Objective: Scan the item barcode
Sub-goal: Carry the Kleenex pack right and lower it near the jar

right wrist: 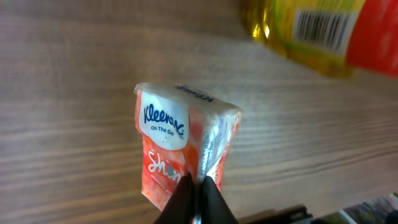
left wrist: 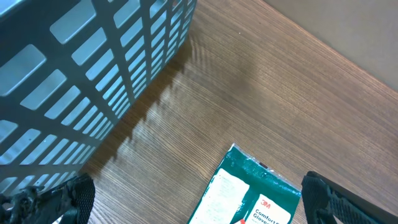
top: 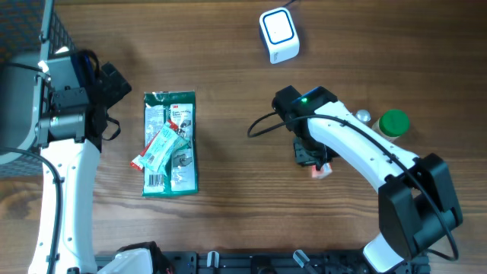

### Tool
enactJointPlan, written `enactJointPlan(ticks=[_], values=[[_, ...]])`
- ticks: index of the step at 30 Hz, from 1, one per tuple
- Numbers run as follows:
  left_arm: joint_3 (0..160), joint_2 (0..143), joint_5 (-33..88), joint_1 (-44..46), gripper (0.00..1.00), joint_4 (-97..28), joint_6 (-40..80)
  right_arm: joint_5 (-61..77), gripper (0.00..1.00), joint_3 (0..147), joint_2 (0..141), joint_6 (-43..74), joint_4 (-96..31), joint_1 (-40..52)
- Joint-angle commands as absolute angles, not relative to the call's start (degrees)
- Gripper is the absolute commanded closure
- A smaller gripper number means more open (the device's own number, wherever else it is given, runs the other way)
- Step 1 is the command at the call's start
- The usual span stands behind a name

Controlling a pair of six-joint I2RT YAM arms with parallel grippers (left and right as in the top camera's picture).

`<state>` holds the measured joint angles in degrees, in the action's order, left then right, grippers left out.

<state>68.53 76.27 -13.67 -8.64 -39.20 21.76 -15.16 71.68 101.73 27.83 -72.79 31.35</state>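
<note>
Currently I have the right fingers (right wrist: 210,198) pressed together on a fold of film at one end of the Kleenex tissue pack (right wrist: 184,146), pinching it. The pack sits well apart from the scanner (top: 278,34), on the arm-base side of it and slightly to its right. I cannot tell whether it rests on the worktop (top: 228,76) or is just lifted. The left fingers (left wrist: 341,198) stand spread wide and hold nothing, far to the left of the scanner.

No barcode shows on the pack's visible face, so I judge the code lies on a hidden side. To do this step well, I would carry the pack to the scanner's window, turn the wrist until the coded face meets it squarely, then hold steady. The pinch is on thin film only, so slow travel is advised, as a swing could loosen it.
</note>
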Motion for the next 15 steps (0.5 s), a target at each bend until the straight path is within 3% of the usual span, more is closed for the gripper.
enactJointPlan(ticks=[1, 10, 12, 15], values=[[68.8, 76.2, -14.0, -8.9, 0.00, -39.0, 21.3, -14.9, 0.93, 71.6, 101.8, 26.3, -70.5, 31.3], [68.8, 76.2, -14.0, -8.9, 0.00, -39.0, 21.3, -17.6, 0.90, 71.6, 101.8, 24.1, -69.9, 31.3], [68.8, 76.2, -14.0, -8.9, 0.00, -39.0, 21.3, -17.6, 0.78, 71.6, 101.8, 24.0, -69.9, 31.3], [68.8, 76.2, -14.0, -8.9, 0.00, -39.0, 21.3, -17.6, 0.76, 71.6, 101.8, 23.9, -69.8, 31.3]])
